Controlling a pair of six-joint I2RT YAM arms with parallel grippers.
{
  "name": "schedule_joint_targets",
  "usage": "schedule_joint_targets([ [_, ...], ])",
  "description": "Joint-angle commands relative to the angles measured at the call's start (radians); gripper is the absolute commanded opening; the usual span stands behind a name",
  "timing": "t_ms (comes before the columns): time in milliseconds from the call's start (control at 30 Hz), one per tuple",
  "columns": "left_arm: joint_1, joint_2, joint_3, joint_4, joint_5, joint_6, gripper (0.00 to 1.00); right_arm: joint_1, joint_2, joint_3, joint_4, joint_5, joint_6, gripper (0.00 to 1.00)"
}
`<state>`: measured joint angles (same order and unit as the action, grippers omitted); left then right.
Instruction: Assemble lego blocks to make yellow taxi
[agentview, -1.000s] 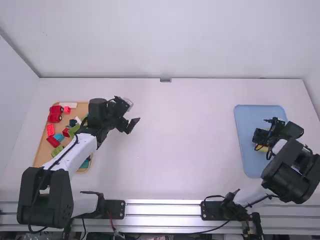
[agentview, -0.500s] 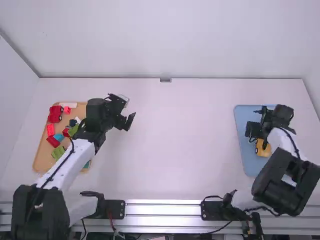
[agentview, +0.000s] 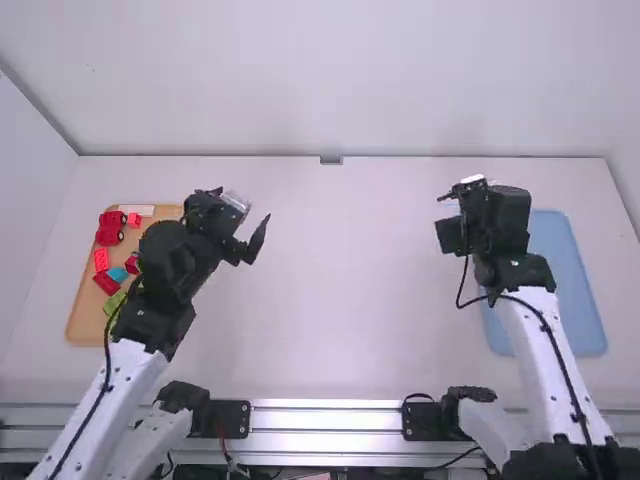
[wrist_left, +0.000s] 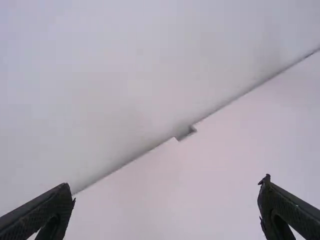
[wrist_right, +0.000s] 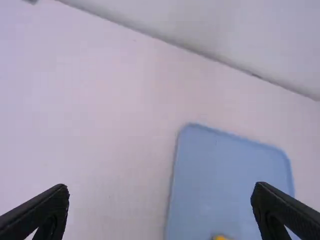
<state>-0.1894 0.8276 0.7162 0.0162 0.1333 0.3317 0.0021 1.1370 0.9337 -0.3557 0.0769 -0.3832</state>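
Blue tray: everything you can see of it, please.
The blue tray is light blue, a flat rectangle with rounded corners and a slightly darker edge, probably plastic. It lies flat on the right of the white table; the right arm passes over it, hiding part. A yellow piece sits on it, too cut off to tell its shape. The right claw is open, apparently not touching the tray.

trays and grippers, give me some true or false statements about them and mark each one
The blue tray is at the right side of the table. True.
The red toy vehicle is on the blue tray. False: it is on the tan tray.
Something yellow is on the blue tray. True.
The left gripper is shut on a block. False: it is open and empty.
The right gripper is open. True.
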Motion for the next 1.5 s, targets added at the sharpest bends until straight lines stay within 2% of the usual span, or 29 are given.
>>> schedule_joint_targets([
  [0, 0.036, -0.024, -0.046, -0.016, -0.046, -0.035, 0.93, -0.002, -0.03, -0.033, 0.016, -0.022, 0.025, 0.93],
  [300, 0.185, -0.174, -0.196, -0.016, -0.133, -0.184, 0.78, -0.002, -0.167, -0.17, 0.154, -0.077, 0.163, 0.79],
  [500, 0.189, -0.309, -0.331, -0.016, -0.133, -0.319, 0.65, -0.002, -0.292, -0.295, 0.278, -0.077, 0.287, 0.67],
  [633, 0.189, -0.405, -0.427, -0.016, -0.133, -0.332, 0.55, -0.002, -0.384, -0.387, 0.356, -0.077, 0.379, 0.58],
  [1100, 0.189, -0.701, -0.716, -0.016, -0.133, -0.332, 0.25, -0.002, -0.706, -0.709, 0.356, -0.077, 0.383, 0.25],
  [1467, 0.189, -0.828, -0.716, -0.016, -0.133, -0.332, 0.1, -0.002, -0.9, -0.903, 0.356, -0.077, 0.383, 0.06],
])
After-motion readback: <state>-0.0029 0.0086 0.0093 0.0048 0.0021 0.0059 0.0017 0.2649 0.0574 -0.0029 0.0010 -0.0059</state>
